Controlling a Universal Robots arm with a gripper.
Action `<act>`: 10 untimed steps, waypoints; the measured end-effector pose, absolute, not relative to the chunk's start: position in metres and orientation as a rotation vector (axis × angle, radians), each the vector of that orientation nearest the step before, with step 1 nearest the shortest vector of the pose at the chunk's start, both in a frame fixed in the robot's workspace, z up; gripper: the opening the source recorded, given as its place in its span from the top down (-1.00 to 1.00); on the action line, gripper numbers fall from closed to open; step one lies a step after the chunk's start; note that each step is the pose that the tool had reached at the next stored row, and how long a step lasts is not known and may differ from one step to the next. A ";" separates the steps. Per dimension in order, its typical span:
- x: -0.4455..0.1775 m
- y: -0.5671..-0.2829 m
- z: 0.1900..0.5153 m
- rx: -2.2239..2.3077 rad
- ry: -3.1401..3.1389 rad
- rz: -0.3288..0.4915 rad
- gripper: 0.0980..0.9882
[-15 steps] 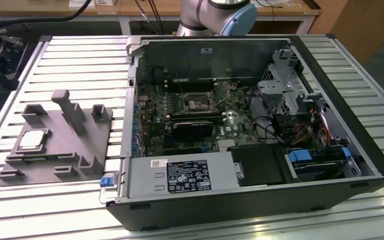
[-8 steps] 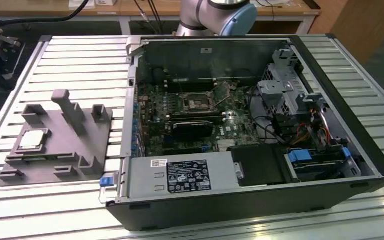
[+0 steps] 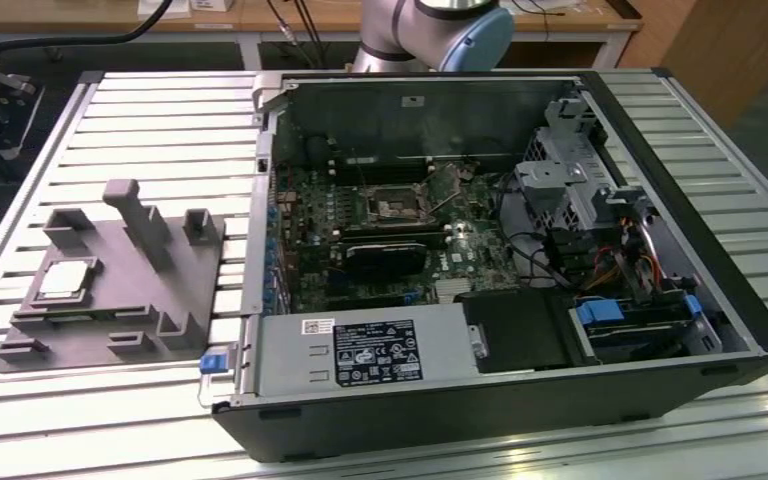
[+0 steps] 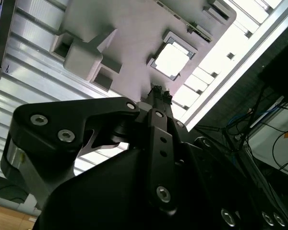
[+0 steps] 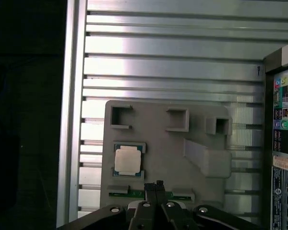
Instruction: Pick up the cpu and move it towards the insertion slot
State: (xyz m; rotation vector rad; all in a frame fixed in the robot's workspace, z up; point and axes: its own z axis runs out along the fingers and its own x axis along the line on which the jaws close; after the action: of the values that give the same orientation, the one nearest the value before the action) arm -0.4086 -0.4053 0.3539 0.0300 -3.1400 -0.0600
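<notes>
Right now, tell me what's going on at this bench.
A robot arm's gripper, fingers shut and empty, hovers over the grey moulded block on the slatted table, close to the cpu. The cpu lies in its recess on the block, not yet picked up. The insertion slot sits in the board inside the open computer case beside the block.

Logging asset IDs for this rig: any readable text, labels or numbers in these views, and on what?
None can be quoted.
Black label on the power supply: print too small to read.
White sticker beside it: unreadable.
Coloured stickers on the computer case: unreadable.
cpu face: no legible marking.
</notes>
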 end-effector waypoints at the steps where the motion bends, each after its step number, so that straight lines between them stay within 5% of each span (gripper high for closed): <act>1: -0.410 -0.405 0.354 0.030 -3.140 -0.060 0.98; 10: -0.424 -0.405 0.349 0.030 -3.140 -0.060 0.98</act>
State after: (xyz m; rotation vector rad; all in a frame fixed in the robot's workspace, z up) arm -0.4236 -0.4053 0.3495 0.0300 -3.1400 -0.0600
